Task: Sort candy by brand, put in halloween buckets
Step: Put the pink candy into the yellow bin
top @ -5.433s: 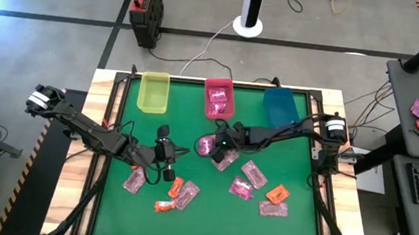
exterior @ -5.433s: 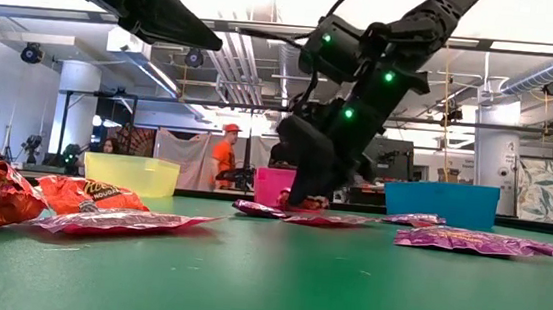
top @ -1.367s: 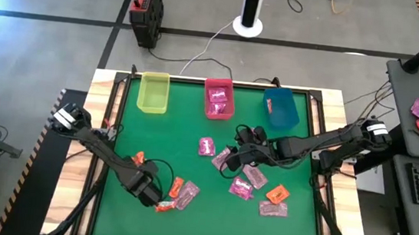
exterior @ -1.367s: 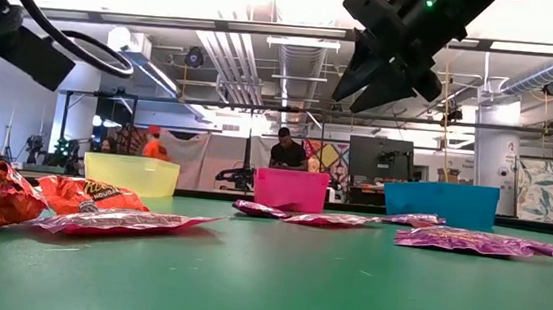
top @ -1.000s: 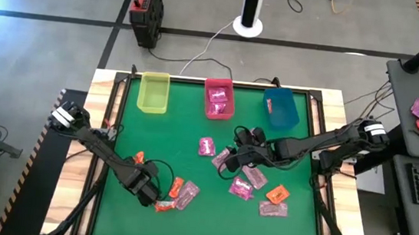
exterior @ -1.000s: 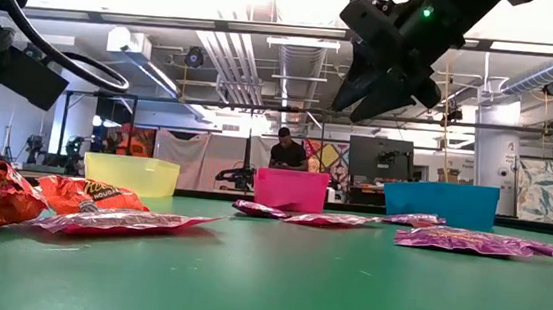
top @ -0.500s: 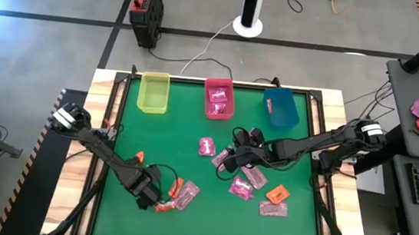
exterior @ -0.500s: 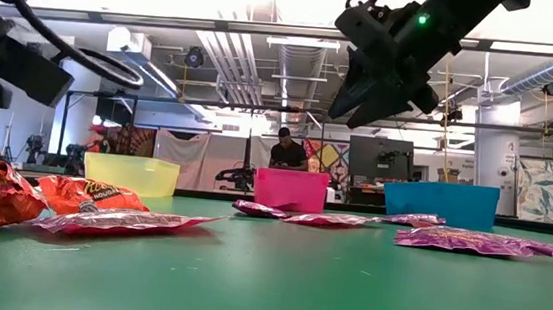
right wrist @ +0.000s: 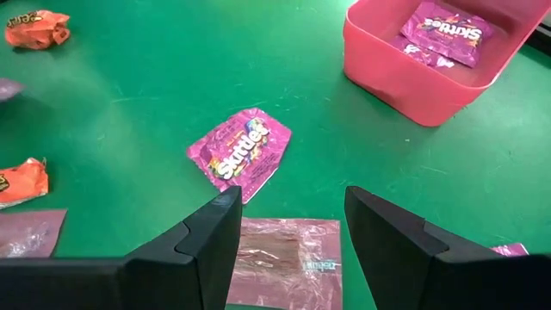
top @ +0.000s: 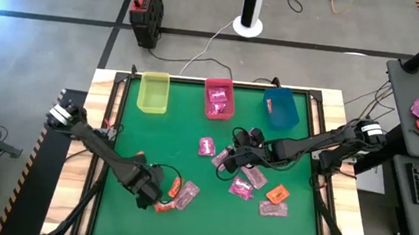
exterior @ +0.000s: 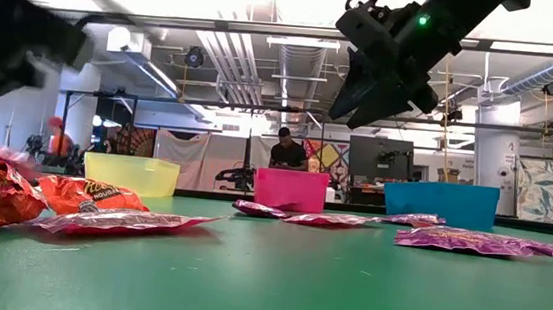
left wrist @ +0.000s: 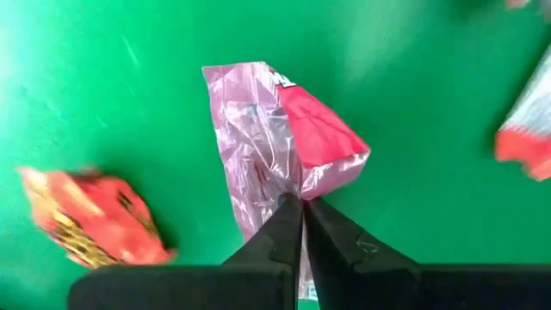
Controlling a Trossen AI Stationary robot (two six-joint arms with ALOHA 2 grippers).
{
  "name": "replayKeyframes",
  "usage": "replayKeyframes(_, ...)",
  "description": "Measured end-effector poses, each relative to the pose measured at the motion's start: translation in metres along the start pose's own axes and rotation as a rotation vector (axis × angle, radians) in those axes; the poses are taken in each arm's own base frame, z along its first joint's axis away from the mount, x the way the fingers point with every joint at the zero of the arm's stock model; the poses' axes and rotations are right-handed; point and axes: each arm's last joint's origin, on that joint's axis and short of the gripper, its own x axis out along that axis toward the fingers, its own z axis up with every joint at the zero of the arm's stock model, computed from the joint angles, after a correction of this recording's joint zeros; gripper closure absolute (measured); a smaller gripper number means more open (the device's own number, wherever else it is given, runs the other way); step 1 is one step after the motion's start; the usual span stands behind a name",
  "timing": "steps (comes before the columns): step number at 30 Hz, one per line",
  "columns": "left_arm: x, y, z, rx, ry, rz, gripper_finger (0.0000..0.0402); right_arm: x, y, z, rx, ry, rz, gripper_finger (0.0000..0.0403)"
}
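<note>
Where fingers (left wrist: 302, 226) pinch, pale packet's (left wrist: 269, 138) edge hidden

You're in an open robotics lab: exposed ceiling ducts (exterior: 265, 59), desks with monitors (exterior: 372, 158), a person (exterior: 282, 148) seated at twelve o'clock.

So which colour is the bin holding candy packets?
Pink-red bin; the right wrist view shows it best.
</note>
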Motion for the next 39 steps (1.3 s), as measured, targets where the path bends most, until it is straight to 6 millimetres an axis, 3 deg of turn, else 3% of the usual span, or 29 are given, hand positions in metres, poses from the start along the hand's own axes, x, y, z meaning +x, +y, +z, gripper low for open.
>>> replayKeyframes(5, -0.035, 0.021, 0.01, -0.007, -0.181, -0.006, 0.0401, 0.0, 0.0, 0.0, -0.016, 0.0, -0.001, 0.0202)
replayKeyframes(10, -0.067, 0.066, 0.022, -0.087, -0.429, 0.128, 0.0402, 0.0, 0.0, 0.0, -0.039, -0.002, 0.001, 0.0202)
replayKeyframes(14, -0.079, 0.118, 0.045, -0.259, -0.524, 0.274, 0.0402, 0.001, -0.001, 0.001, -0.046, -0.004, -0.003, 0.0202)
replayKeyframes(20, -0.075, 0.219, 0.07, -0.492, -0.408, 0.458, 0.0401, 0.003, -0.004, 0.004, -0.043, -0.005, -0.015, 0.0202)
replayKeyframes(23, -0.07, 0.264, 0.076, -0.558, -0.378, 0.401, 0.0401, 0.004, -0.005, 0.004, -0.042, -0.005, -0.019, 0.0202)
replayKeyframes(26, -0.062, 0.295, 0.079, -0.573, -0.396, 0.294, 0.0401, 0.004, -0.006, 0.005, -0.05, -0.005, -0.021, 0.0202)
replayKeyframes(30, -0.054, 0.316, 0.08, -0.59, -0.372, 0.288, 0.0401, 0.007, -0.01, 0.007, -0.062, -0.005, -0.032, 0.0202)
replayKeyframes(39, -0.035, 0.325, 0.088, -0.59, -0.297, 0.353, 0.0395, 0.016, -0.026, 0.017, -0.057, -0.005, -0.083, 0.0202)
